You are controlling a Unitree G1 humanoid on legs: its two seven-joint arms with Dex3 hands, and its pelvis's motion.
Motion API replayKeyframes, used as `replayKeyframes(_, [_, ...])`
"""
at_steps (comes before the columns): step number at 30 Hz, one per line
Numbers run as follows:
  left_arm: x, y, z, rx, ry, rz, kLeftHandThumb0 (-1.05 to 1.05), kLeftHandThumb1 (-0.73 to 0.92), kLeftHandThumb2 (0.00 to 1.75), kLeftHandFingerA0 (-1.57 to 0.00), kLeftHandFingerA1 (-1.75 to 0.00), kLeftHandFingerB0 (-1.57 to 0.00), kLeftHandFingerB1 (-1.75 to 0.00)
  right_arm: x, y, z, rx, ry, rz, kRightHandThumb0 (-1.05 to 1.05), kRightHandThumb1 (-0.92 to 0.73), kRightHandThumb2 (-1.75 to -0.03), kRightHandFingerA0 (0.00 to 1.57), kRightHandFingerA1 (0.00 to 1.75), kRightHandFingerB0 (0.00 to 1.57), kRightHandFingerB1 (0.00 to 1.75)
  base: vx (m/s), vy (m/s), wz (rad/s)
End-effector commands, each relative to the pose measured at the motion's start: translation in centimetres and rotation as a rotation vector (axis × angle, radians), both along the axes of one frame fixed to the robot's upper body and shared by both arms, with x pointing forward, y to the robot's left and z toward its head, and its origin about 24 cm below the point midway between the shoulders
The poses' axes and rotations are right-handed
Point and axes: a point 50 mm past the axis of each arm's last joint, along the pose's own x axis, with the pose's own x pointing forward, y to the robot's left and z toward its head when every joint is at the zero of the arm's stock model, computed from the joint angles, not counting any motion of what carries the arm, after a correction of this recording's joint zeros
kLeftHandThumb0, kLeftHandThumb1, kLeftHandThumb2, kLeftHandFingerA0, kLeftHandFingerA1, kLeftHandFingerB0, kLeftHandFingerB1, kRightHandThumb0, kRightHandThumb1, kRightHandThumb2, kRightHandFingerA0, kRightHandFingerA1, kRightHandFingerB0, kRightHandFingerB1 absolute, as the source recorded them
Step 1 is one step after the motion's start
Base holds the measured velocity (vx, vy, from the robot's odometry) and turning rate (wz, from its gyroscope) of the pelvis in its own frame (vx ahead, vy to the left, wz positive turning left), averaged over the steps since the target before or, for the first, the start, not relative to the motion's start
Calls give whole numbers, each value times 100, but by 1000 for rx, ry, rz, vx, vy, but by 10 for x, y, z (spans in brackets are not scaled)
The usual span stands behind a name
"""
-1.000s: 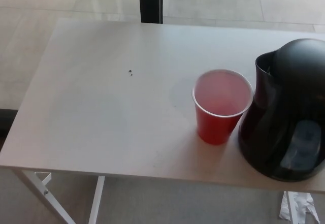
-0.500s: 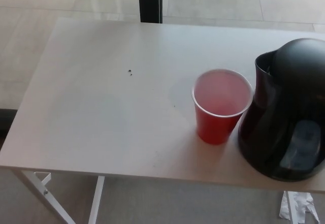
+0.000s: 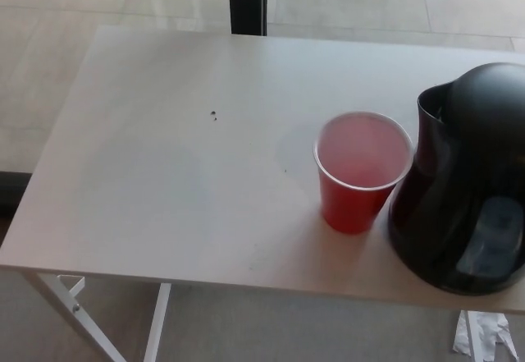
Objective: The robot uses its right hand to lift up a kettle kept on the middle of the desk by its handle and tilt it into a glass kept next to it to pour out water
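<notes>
Head view of a white desk (image 3: pixel 164 173) seen from above. A black kettle (image 3: pixel 463 177) stands upright at about 4 o'clock on the desk, close to the right edge of the picture, its spout at its upper left, toward 11 o'clock. A red cup (image 3: pixel 361 169) with a pale inside stands upright just beside the kettle, at the kettle's 9 o'clock; whether the two touch cannot be told. The cup's mouth is open and faces up. A small dark speck (image 3: pixel 214 116) lies on the desk surface well apart from the cup, toward 10 o'clock of it. A dark vertical post (image 3: pixel 247 1) rises behind the far edge at 12 o'clock. Neither robot hand shows, so whether their fingers are spread or pressed together cannot be told.
</notes>
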Motion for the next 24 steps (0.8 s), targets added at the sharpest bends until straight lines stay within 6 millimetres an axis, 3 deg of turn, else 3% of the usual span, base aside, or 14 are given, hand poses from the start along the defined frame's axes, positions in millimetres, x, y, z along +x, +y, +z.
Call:
replayKeyframes(1, [2, 2, 4, 16, -32, -9, -81, 79, 64, -45, -54, -30, -37, -2, -1, 4, 35, 8, 4, -90, -54, -91, 0, 47, 0, 29, 0, 0, 0])
replayKeyframes(12, [5, 3, 6, 20, -34, -16, -81, 79, 64, -45, -54, -30, -37, -5, -2, 3, 43, 8, -3, -90, -54, -91, 0, 47, 0, 29, 0, 0, 0])
replayKeyframes(13, [5, 3, 5, -6, -34, 14, -81, 74, 62, -50, -49, -28, -36, 106, 114, 16, -204, 98, 628, -58, -61, -58, 0, 0, 0, 0, 0, 0, 0])
replayKeyframes(14, [6, 3, 5, 5, -23, -5, -80, 77, 63, -47, -51, -29, -36, 106, 113, 13, -205, 99, 628, -61, -52, -72, 0, 0, 0, 0, -9, -12, -8])
replayKeyframes(15, [6, 3, 5, 7, -22, -8, -80, 77, 63, -47, -51, -29, -36, 107, 114, 13, -205, 100, 628, -61, -52, -72, 0, 0, 0, 0, 0, 0, 0])
replayKeyframes(16, [6, 2, 5, 14, -18, -20, -83, 79, 64, -48, -51, -30, -38, 107, 114, 12, -231, 118, 621, -64, -61, -59, 0, 0, 0, 0, 0, 0, 0])
replayKeyframes(19, [6, 1, 4, 34, -13, -38, -80, 80, 64, -48, -52, -29, -37, 107, 116, 8, -258, 150, 614, -60, -60, -58, 0, 0, 0, 0, 0, 0, 0])
replayKeyframes(20, [7, 1, 4, 35, -12, -36, -82, 63, 102, -46, -61, -25, -51, 107, 116, 7, -267, 146, 618, -61, -61, -58, 0, 0, 0, 0, 0, 0, 0])
replayKeyframes(21, [7, 1, 4, 25, -23, -24, -83, 78, 64, -47, -52, -30, -38, 107, 116, 8, -277, 147, 613, -62, -61, -58, 0, 0, 0, 0, 0, 0, 0])
replayKeyframes(22, [6, 1, 5, 24, -35, -28, -84, 64, 102, -43, -61, -26, -51, 107, 113, 7, -269, 150, 597, -62, -61, -58, 0, 0, 0, 0, 0, 0, 0])
replayKeyframes(24, [5, 1, 5, 35, -22, -44, -78, 63, 103, -41, -59, -20, -49, 107, 113, 7, -271, 155, 592, -62, -61, -58, 0, 0, 0, 0, 0, 0, 0])
